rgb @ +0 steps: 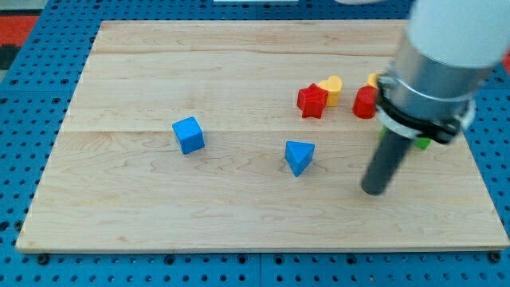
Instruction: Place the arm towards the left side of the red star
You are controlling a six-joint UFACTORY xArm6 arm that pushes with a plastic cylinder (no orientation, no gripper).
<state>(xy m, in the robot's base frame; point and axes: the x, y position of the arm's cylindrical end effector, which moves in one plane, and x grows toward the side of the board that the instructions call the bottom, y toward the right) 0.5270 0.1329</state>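
Observation:
The red star [311,102] lies on the wooden board at the view's upper right, touching a yellow heart-shaped block [331,87] just behind it. My tip [372,190] rests on the board well below and to the right of the red star, and to the right of the blue triangle [300,156]. The rod rises from the tip to the arm's grey and white body at the view's upper right.
A blue cube [189,134] sits left of centre. A red block [365,103] stands right of the star, partly behind the arm. A bit of yellow block [373,80] and a bit of green block [422,143] peek out from behind the arm. The board's edge [263,249] runs along the bottom.

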